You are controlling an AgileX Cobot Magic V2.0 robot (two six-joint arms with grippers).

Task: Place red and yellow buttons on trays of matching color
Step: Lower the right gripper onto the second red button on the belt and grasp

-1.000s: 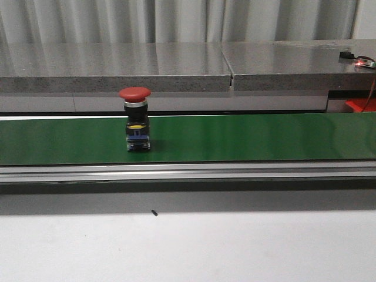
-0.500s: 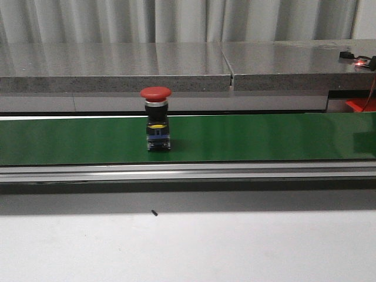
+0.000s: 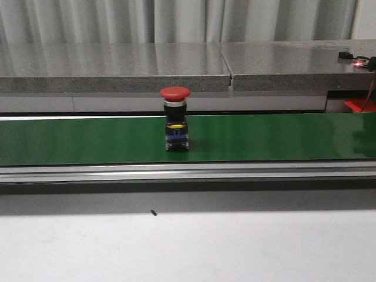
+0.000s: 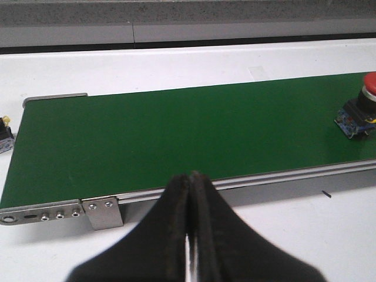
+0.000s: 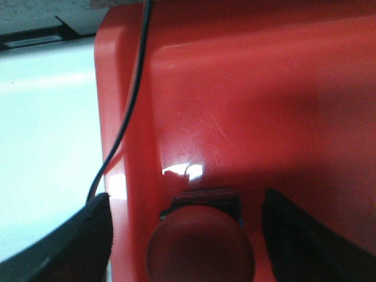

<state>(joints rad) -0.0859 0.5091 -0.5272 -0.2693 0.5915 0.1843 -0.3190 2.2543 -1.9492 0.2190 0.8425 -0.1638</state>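
The right gripper [image 5: 185,235] hangs with its jaws spread wide over the red tray [image 5: 264,106], a red button [image 5: 200,247] sitting in the tray between the fingers, untouched by either as far as the blur allows. A black cable [image 5: 132,100] crosses the tray's rim. The left gripper [image 4: 189,194] has its jaws pressed together on nothing, poised high before the green conveyor belt [image 3: 264,138]. Another red-capped button [image 3: 175,117] stands upright on the belt (near mid-length in the front view), well apart from both grippers.
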